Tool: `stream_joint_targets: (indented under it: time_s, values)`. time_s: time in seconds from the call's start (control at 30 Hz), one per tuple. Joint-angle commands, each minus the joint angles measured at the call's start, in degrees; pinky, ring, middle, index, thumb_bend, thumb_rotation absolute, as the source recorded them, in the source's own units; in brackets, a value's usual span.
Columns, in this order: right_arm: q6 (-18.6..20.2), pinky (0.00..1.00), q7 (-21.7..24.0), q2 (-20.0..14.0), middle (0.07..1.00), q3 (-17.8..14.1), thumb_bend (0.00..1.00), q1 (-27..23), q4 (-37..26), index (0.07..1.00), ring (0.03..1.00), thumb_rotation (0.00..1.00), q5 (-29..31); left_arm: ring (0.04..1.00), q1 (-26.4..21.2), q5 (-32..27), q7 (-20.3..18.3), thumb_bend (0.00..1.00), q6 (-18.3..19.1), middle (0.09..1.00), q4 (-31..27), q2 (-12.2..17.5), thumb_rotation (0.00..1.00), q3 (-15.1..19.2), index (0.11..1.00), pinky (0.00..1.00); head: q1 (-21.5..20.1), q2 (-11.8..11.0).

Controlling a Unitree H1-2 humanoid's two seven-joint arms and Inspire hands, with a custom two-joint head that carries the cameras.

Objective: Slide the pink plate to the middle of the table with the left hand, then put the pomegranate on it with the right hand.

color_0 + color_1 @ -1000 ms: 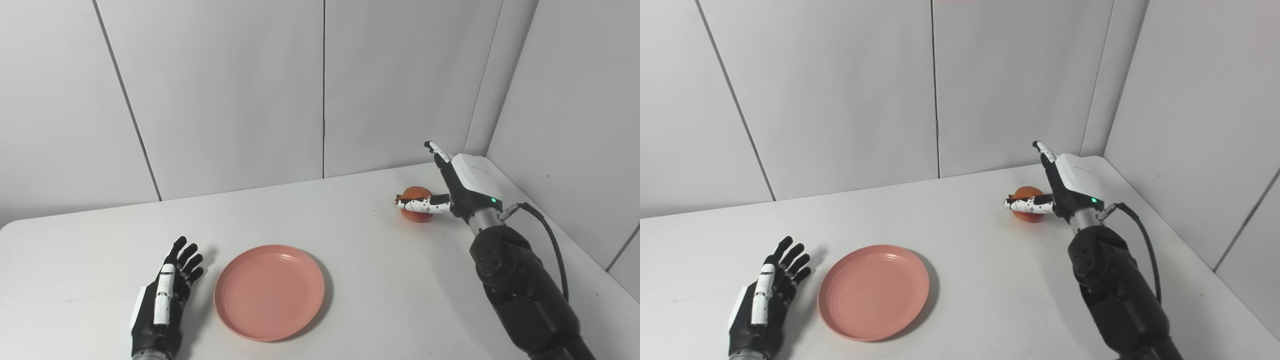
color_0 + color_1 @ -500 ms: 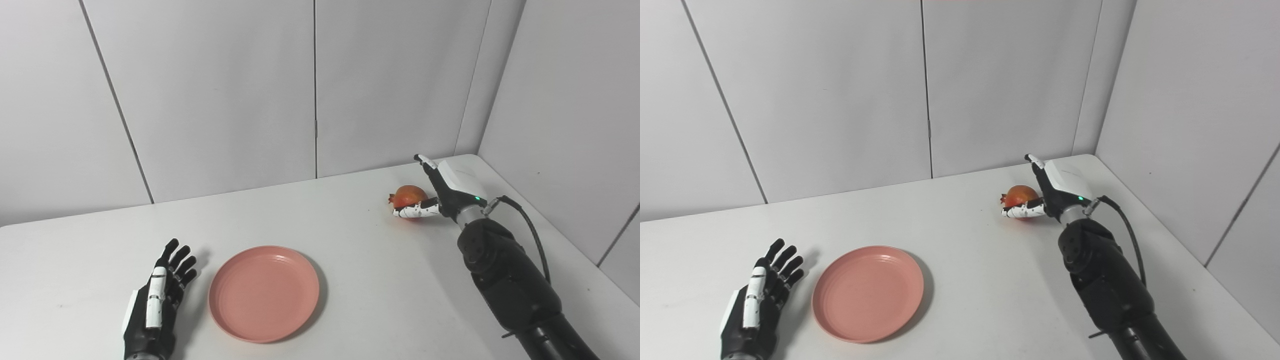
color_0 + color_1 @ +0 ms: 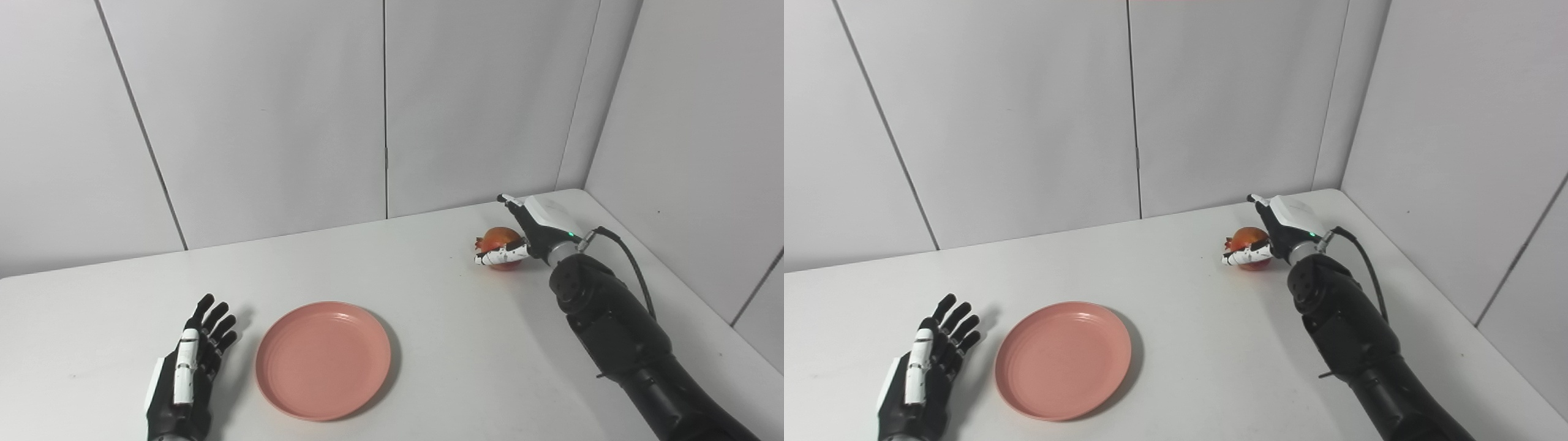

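On the near left of the white desk (image 3: 465,343), the left robot hand (image 3: 184,373) lies with fingers spread, holding nothing, just beside the pink plate (image 3: 323,358). Far right, the right robot hand (image 3: 520,236) is cupped around the pomegranate (image 3: 497,240) standing on the desk, its fingers not fully closed

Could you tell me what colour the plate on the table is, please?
The plate is plain salmon pink, with faint concentric rings; the left eye view shows it best.
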Motion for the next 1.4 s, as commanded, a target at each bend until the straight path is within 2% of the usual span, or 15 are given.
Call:
stream_joint_targets:
  time_s: [0.0,0.37,0.43,0.5,0.67,0.83,1.03,1.27,1.37]
  values:
    - [-1.6,0.79,-1.0,-0.94,0.91,-0.41,0.98,-3.92,-0.13,0.899,0.878,0.39,0.97,0.894,0.43,0.14,-0.12,0.36,-0.03,0.911,-0.27,0.5,1.0,0.03,0.903,0.89,0.1,0.19]
    - [0.72,0.77,2.89,-1.53,0.882,2.24,0.96,-7.18,3.39,0.865,0.846,0.37,2.2,0.901,0.51,-0.14,-0.54,0.37,0.23,0.918,-0.58,0.77,1.0,-0.15,0.91,0.9,0.54,0.79]
    - [0.82,0.72,3.21,-1.57,0.863,2.38,0.96,-7.31,3.45,0.851,0.816,0.35,2.26,0.902,0.51,-0.07,-0.65,0.38,0.2,0.918,-0.51,0.86,1.0,-0.26,0.909,0.9,0.54,0.79]
    - [0.79,0.69,3.14,-1.52,0.843,2.32,0.96,-7.31,3.53,0.835,0.792,0.32,2.34,0.902,0.56,-0.01,-0.6,0.38,0.36,0.918,-0.77,0.84,1.0,-0.35,0.909,0.9,0.54,0.79]
    - [0.59,0.7,2.52,-1.06,0.815,1.63,0.95,-7.28,4.27,0.801,0.777,0.3,3.2,0.904,0.79,-0.22,-0.52,0.37,1.1,0.92,-1.67,0.84,1.0,-0.39,0.911,0.91,0.83,1.2]
    - [0.34,0.65,1.24,-0.6,0.735,1.17,0.91,-7.71,6.51,0.724,0.697,0.28,4.39,0.905,0.9,-0.23,-0.68,0.37,1.26,0.921,-2.12,0.89,1.0,-0.5,0.912,0.91,1.07,1.45]
    - [-0.02,0.63,-0.1,-0.61,0.733,2.26,0.93,-8.74,10.6,0.716,0.69,0.28,4.28,0.903,0.97,-0.08,-0.49,0.38,1.59,0.918,-2.53,0.9,1.0,-0.51,0.907,0.91,1.05,1.64]
    - [1.74,0.59,0.56,-1.48,0.714,3.2,0.92,-8.52,9.9,0.713,0.657,0.27,3.42,0.907,0.82,-0.55,-0.73,0.38,1.66,0.923,-2.27,1.04,1.0,-0.36,0.913,0.91,0.93,1.83]
    - [2.39,0.57,0.85,-1.58,0.684,3.36,0.87,-8.12,9.0,0.661,0.635,0.25,3.3,0.904,0.86,-0.11,-0.52,0.38,1.68,0.92,-2.39,1.1,1.0,-0.47,0.909,0.91,0.92,1.94]
